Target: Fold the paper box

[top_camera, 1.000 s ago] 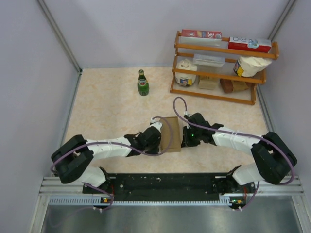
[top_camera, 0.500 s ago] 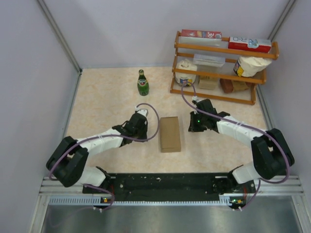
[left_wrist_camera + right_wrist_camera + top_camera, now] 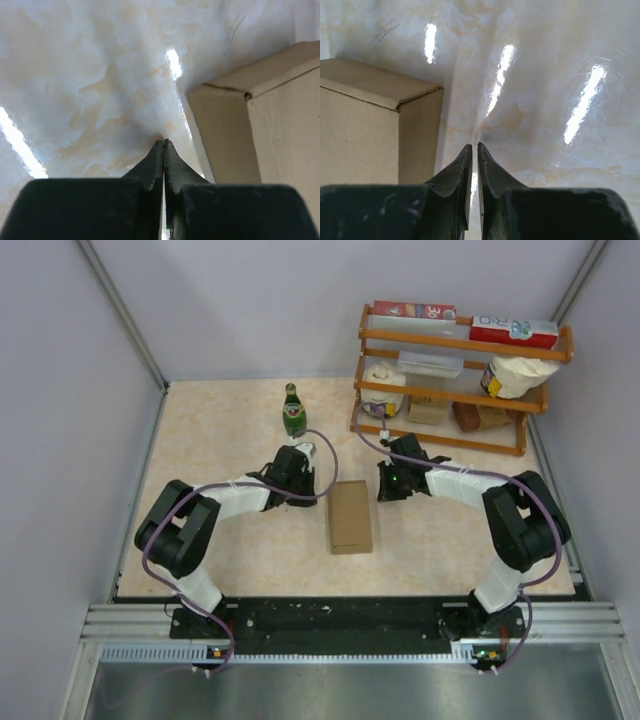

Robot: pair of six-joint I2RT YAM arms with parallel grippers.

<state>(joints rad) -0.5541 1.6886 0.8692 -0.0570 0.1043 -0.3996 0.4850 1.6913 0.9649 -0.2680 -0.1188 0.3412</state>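
I see the brown cardboard box [image 3: 350, 517], long axis near-far, between clenched, empty L claw [image 3: 164, 146] and R claw [image 3: 473, 148]; R slightly nearer.

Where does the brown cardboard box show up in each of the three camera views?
Top external: the paper box lies at the centre of the picture.
Left wrist: along the right edge, one corner showing.
Right wrist: at the left edge, one corner showing.
Shared landmark: the glossy marbled table beneath it.
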